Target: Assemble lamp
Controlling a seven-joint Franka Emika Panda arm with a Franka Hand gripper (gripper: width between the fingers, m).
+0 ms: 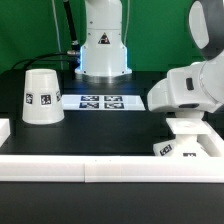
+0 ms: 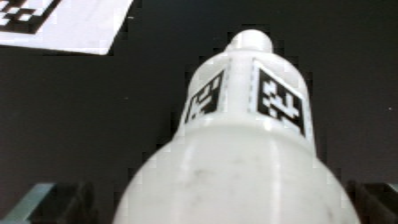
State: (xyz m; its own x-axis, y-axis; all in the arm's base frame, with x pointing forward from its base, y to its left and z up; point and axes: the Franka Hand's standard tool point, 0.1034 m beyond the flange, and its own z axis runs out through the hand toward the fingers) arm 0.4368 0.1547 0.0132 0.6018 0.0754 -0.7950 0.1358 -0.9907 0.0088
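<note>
In the wrist view the white bulb [image 2: 240,130] fills the frame, with its narrow neck pointing away over the black table and square tags on two sides. My gripper [image 2: 214,208] is open around its round body; dark fingers [image 2: 54,200] show at the edges. In the exterior view the gripper [image 1: 187,128] hangs under the white hand at the exterior view's right. Below it is a white tagged part [image 1: 185,148], half hidden by the front rail; I cannot tell whether it is the base. The cone shade [image 1: 40,95] stands upright at the exterior view's left.
The marker board [image 1: 98,101] lies on the black table between the shade and my arm, and its corner shows in the wrist view [image 2: 54,25]. A white rail [image 1: 100,166] runs along the front. The robot's pedestal [image 1: 103,50] stands at the back.
</note>
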